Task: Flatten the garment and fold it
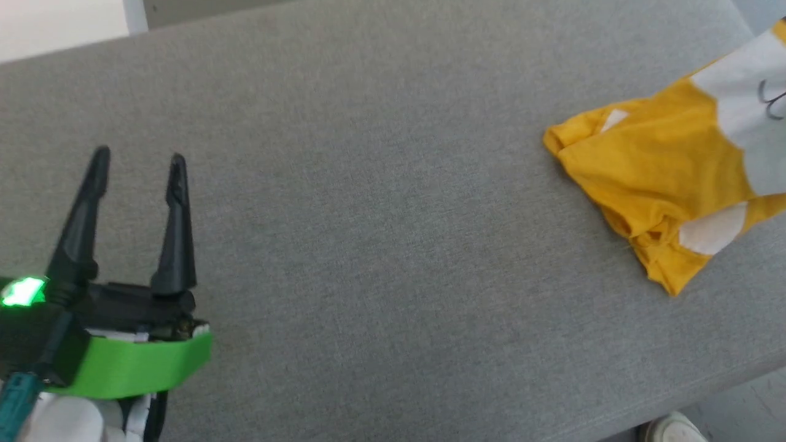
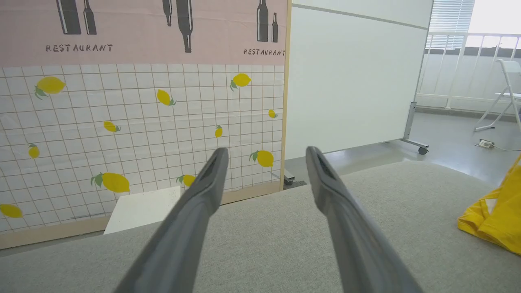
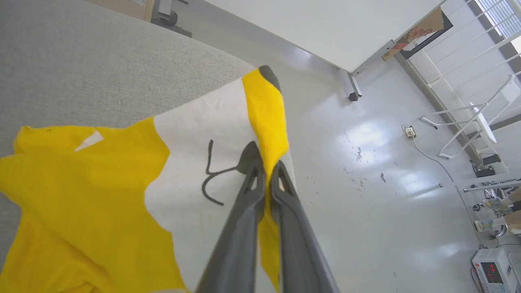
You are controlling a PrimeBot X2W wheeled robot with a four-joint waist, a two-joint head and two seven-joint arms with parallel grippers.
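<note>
The garment (image 1: 651,166), a bright yellow T-shirt with white patches and black marks, lies bunched at the right end of the grey cushioned surface (image 1: 368,202) and rises toward the upper right edge of the head view. In the right wrist view my right gripper (image 3: 266,169) is shut on a yellow edge of the garment (image 3: 122,179), holding it lifted over the surface's edge. My left gripper (image 1: 138,162) stands open and empty at the lower left, far from the cloth. The left wrist view has the garment (image 2: 494,217) at its right edge.
A lemon-printed grid backdrop (image 2: 134,134) and a white partition (image 2: 350,77) stand beyond the surface's far edge. A white folding chair (image 2: 506,93) and a power strip (image 3: 409,131) are on the glossy floor. A shoe (image 1: 672,428) shows by the near edge.
</note>
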